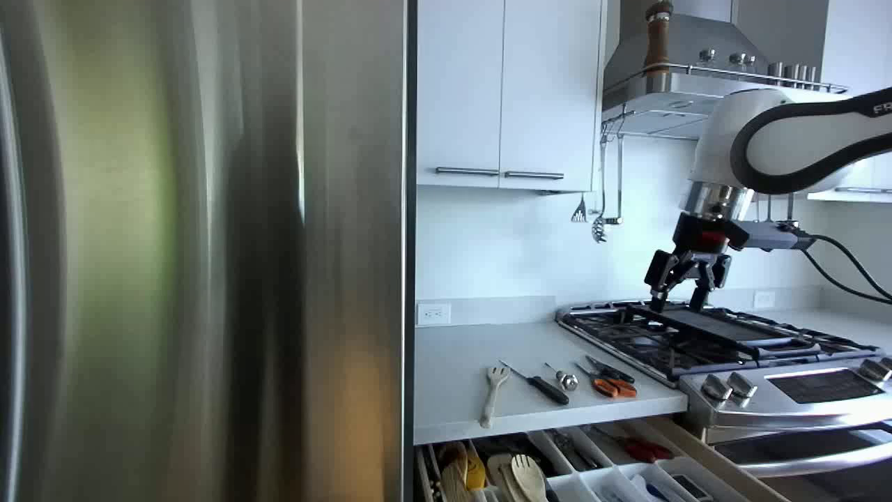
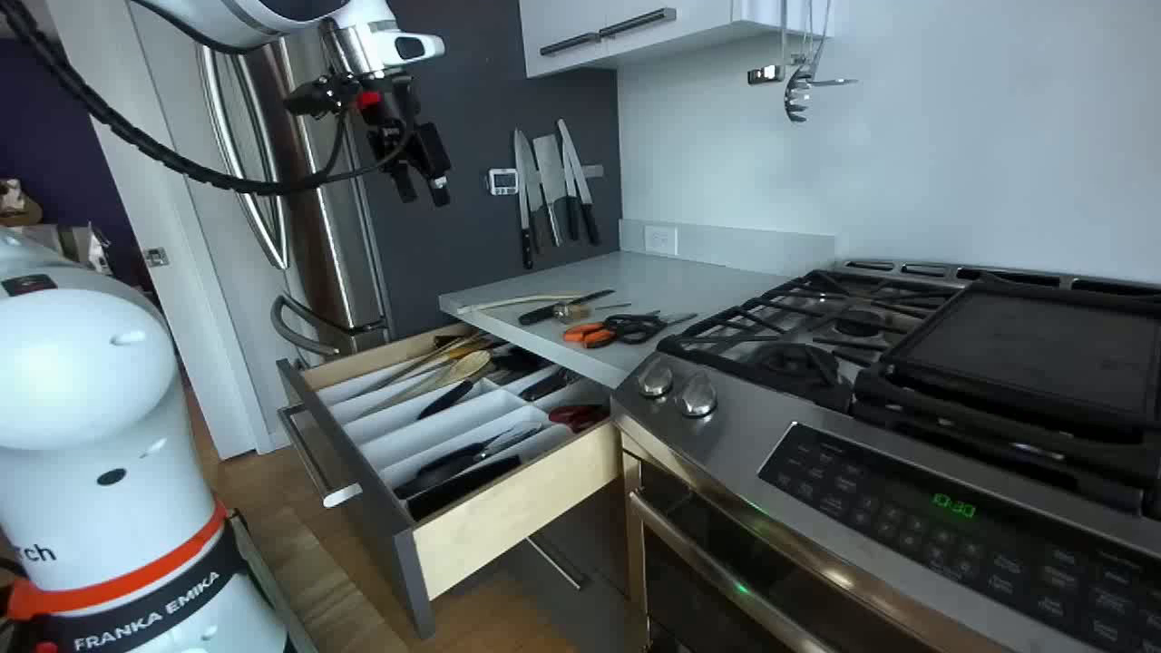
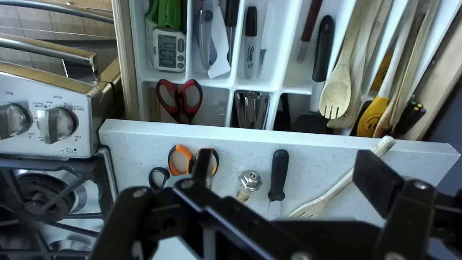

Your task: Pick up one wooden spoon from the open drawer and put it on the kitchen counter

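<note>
The open drawer [image 2: 517, 512] sticks out below the counter [image 1: 453, 355]. Several pale wooden utensils lie in its end compartments. One wooden spoon with a slotted head [image 3: 337, 92] is uppermost; it also shows in an exterior view [image 1: 529, 477]. Another pale wooden slotted utensil lies on the counter, seen in both exterior views [image 1: 492, 397] [image 2: 521, 301] and in the wrist view [image 3: 335, 191]; its handle end reaches the front edge. My gripper [image 3: 285, 160] is open and empty, raised well above the counter, fingers wide apart. It shows in both exterior views [image 1: 677, 305] [image 2: 424, 195].
A black-handled screwdriver [image 3: 278, 173], a metal-topped stopper [image 3: 249, 181] and orange-handled scissors [image 1: 613, 387] lie on the counter. A gas stove [image 2: 816, 363] adjoins the counter. The steel fridge [image 1: 209, 251] stands at its other end. Wall cabinets [image 1: 509, 90] hang above.
</note>
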You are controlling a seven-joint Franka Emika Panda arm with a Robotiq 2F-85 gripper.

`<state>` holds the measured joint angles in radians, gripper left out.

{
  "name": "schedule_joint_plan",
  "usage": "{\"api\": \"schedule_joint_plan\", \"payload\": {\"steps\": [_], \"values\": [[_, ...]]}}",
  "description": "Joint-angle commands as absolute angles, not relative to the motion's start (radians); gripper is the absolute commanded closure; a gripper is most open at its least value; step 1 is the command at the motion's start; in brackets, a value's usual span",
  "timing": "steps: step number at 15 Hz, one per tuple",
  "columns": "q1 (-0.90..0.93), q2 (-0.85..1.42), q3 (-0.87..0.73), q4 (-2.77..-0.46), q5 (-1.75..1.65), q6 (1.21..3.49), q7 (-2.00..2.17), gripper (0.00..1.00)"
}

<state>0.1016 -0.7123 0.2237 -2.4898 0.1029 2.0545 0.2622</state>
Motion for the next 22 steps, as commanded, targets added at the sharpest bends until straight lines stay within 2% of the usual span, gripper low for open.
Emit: {"api": "schedule_joint_plan", "payload": {"steps": [1,9,16,22], "values": [[0.106,-0.711,0.220,-2.488,0.100,2.053,0.264,0.00],[0.126,-0.681,0.211,-2.488,0.130,2.069,0.245,0.00],[0.227,-0.496,0.360,-2.442,0.225,2.173,0.373,0.00],[0.211,-0.352,0.514,-2.439,0.174,2.208,0.743,0.00]]}}
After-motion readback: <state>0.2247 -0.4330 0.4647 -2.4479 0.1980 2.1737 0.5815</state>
